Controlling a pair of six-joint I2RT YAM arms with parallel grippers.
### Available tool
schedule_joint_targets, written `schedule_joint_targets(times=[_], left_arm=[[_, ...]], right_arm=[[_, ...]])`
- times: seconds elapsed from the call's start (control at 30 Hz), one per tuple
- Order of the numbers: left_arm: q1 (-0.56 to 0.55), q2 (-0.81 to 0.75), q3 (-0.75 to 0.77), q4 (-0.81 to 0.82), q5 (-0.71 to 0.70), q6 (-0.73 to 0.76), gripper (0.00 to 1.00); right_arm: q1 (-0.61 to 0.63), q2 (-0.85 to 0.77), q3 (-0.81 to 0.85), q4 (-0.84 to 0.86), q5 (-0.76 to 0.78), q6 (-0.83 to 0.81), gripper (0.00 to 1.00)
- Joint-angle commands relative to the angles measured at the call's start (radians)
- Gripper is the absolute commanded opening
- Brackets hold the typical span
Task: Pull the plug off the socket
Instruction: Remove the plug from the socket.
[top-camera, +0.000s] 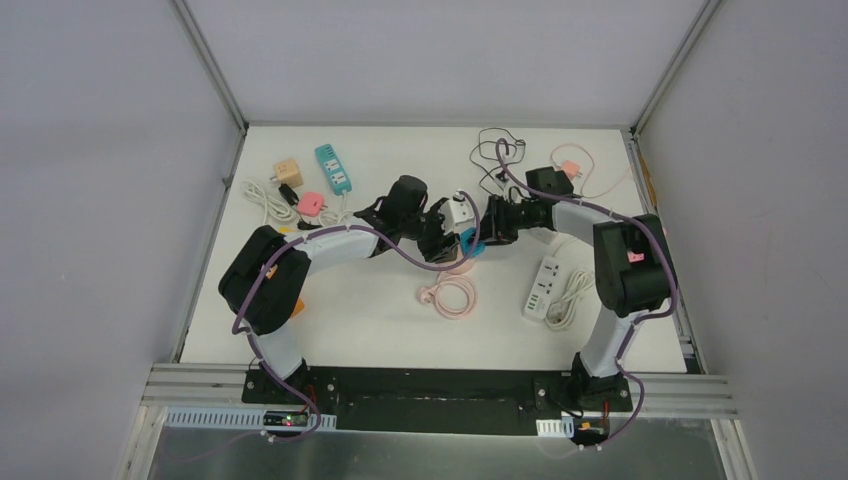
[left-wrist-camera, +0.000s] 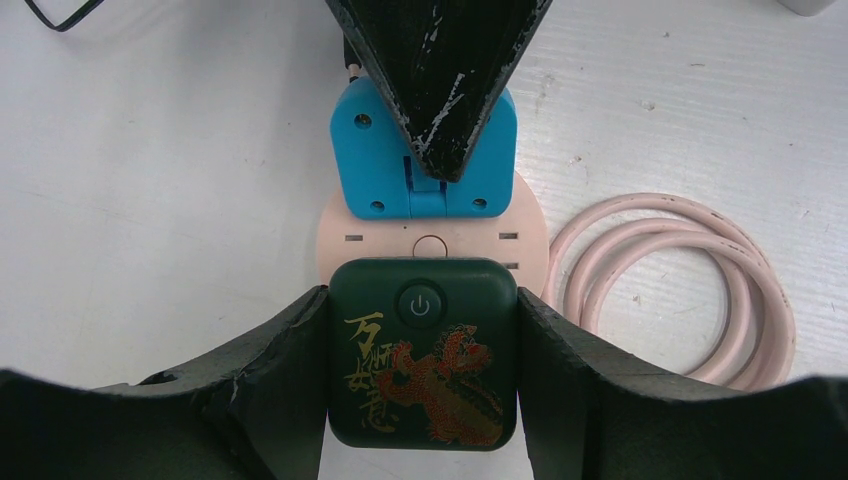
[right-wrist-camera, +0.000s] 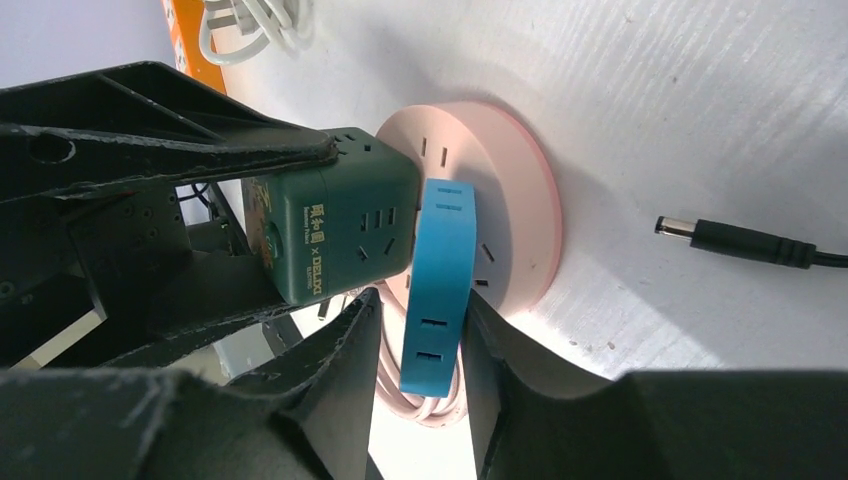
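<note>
Left wrist view shows the left gripper (left-wrist-camera: 422, 305) clamped on the green cube adapter (left-wrist-camera: 423, 380), one finger pressed flat to each side. The green cube adapter sits plugged into the round pink socket (left-wrist-camera: 435, 240), which lies about the middle of the table (left-wrist-camera: 150, 200), its pink cable (left-wrist-camera: 680, 290) coiled just beside it; the blue plug (left-wrist-camera: 365, 160) stands in the same socket, just beyond the green cube adapter. Right wrist view has the right gripper (right-wrist-camera: 422, 310) astride the blue plug, jaws narrowed to about its thickness; one finger touches its face and the other shows a sliver of gap, so whether the grip is firm I cannot tell.

The step in hand looks to be seizing the blue plug for the pull, with the left arm serving as anchor. To do it well, the right jaws should bite fully on the plug's two broad faces, low near the socket but clear of the green cube adapter, which sits hard against it; the pull should run straight along the pins, away from the socket's face, without twist; the left grip should bear down to keep the round pink socket on the table, else the light disc will likely lift with the plug; a slanted pull risks jamming the pins or dragging the green cube adapter loose too.
</note>
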Motion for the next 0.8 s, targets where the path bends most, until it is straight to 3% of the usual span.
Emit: schedule_joint_targets(times=[0.0, 0.1, 0.3, 0.4, 0.5, 0.67, 0.77], left_arm=[[0.007, 0.013, -0.04, -0.039, 0.044, -0.02, 0.0], [0.007, 0.013, -0.043, -0.038, 0.05, -0.018, 0.0], [0.007, 0.011, -0.044, -0.038, 0.048, -0.018, 0.0], [0.007, 0.013, -0.044, -0.038, 0.047, -0.018, 0.0], [0.008, 0.013, -0.043, -0.038, 0.049, -0.018, 0.0], [0.008, 0.015, -0.04, -0.043, 0.057, -0.013, 0.0], [0.008, 0.015, -0.04, -0.048, 0.063, -0.007, 0.0]], right_arm=[[0.022, 0.0, 0.054, -0.028, 0.015, -0.024, 0.38], [0.026, 0.01, 0.064, -0.057, 0.033, -0.042, 0.32], [0.029, 0.003, 0.083, -0.124, 0.066, -0.115, 0.0], [0.037, -0.013, 0.089, -0.161, 0.099, -0.182, 0.0], [0.038, -0.012, 0.077, -0.143, 0.02, -0.18, 0.0], [0.027, 0.005, 0.056, -0.09, -0.085, -0.112, 0.0], [0.0, 0.014, 0.052, -0.063, -0.015, -0.036, 0.0]])
